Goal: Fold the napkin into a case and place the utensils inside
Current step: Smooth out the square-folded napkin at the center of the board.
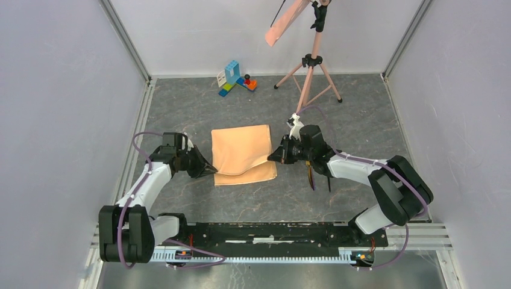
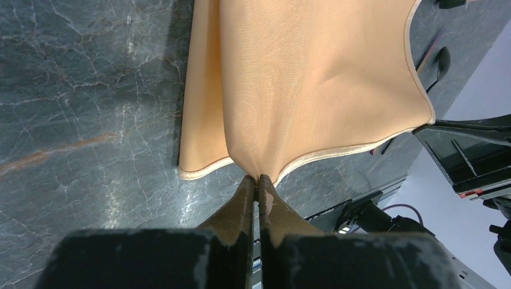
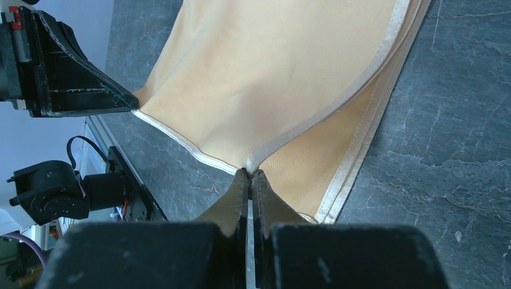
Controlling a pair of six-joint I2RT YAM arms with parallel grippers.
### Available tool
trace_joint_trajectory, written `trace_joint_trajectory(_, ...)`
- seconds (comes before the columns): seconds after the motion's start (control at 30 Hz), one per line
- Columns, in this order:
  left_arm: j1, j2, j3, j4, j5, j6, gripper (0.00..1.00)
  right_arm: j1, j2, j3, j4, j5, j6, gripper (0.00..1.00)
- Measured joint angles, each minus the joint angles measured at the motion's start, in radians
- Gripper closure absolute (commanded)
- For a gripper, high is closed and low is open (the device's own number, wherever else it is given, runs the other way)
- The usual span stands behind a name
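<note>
Left gripper: nearest the left wrist camera; the fingers are pressed together on the hemmed near edge of the napkin, at its left corner, and cloth fans out from the pinch.
Right gripper: fingers likewise pressed together, pinching the hem of the upper layer at the near right corner.
Napkin position: at the middle of the table, between the two grippers. Its far part lies flat. The near edge of the upper layer is raised off a lower layer that rests on the table.
Layers: two at least, seen from the right wrist; the lower hem lies bare under the lifted one.
Case: not formed; the cloth is a broad rectangle, far wider than a pouch.
Utensils: two thin pieces on the table beneath the right forearm, just beside the napkin and apart from it; detail too small to confirm.
Other items: tripod and toy blocks at the far side, well apart from the work.
Step in hand, judged: a fold of the napkin, with both corners of one edge held.
Next move, judged: both arms must carry the held edge together at even height, lay it square on the cloth, then release.
Risk, judged: uneven travel would skew the fold or drag the lower layer.
</note>
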Motion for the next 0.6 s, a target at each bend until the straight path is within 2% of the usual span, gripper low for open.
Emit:
trace_joint_trajectory(0.23, -0.014, -0.005, -0.034, -0.003, -0.004, -0.023, 0.91, 0.000, -0.004, -0.007, 0.002, 0.001, 0.000, 1.00)
trace_joint_trajectory(0.6, -0.037, 0.068, -0.034, -0.011, -0.033, -0.035, 0.90, 0.004, 0.013, -0.035, 0.016, 0.000, 0.003, 1.00)
